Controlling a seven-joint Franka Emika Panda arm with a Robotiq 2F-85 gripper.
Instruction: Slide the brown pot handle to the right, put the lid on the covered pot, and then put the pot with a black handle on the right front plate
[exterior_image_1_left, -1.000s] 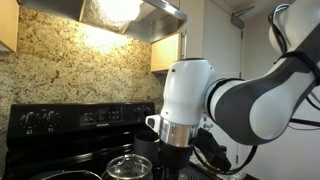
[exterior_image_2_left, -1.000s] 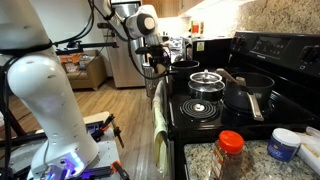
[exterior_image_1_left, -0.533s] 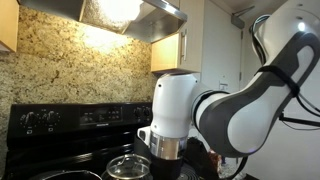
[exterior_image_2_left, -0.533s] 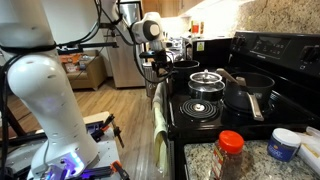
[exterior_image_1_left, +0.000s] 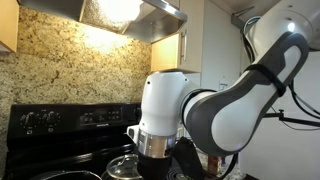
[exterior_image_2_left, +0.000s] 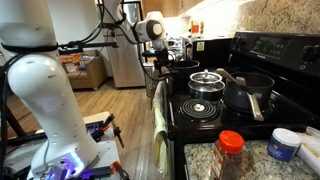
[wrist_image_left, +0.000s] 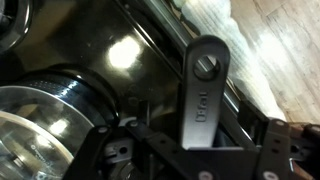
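the claw (wrist_image_left: 200, 150) stands open in the wrist view. its dark metal finger links are spread toward the left and right of the picture's bottom edge and clamp nothing. between them a flat black handle (wrist_image_left: 203, 88), with a round hole at its tip and pale lettering, runs up over the glossy black stove top (wrist_image_left: 130, 50). which pot it belongs to cannot be told. just left of it the lid (wrist_image_left: 35, 125), clear glass in a ribbed metal rim, sits on a pot. past the stove's edge are a pale towel (wrist_image_left: 215, 12) and wood floor (wrist_image_left: 290, 40).

in an exterior view the claw (exterior_image_2_left: 163, 62) hangs near the far left corner of the stove (exterior_image_2_left: 190, 125). the lid (exterior_image_2_left: 205, 77), domed with a small knob, rests on a pot mid stove. the pot with a pale greyish handle (exterior_image_2_left: 250, 90), wide, low and shiny-rimmed, stands just right of it. a thin brown pot handle (exterior_image_2_left: 225, 72) seems to jut behind the lidded pot, too small to be sure. what the pots hold is hidden. on the near speckled granite counter (exterior_image_2_left: 200, 160) stand an orange-capped jar (exterior_image_2_left: 230, 150) and a white-lidded blue tub (exterior_image_2_left: 283, 143).

in an exterior view the white and grey arm (exterior_image_1_left: 200, 110) fills the right. behind it are a mottled stone backsplash (exterior_image_1_left: 70, 70), a lit hood (exterior_image_1_left: 130, 12) and the stove's black control panel (exterior_image_1_left: 70, 115).
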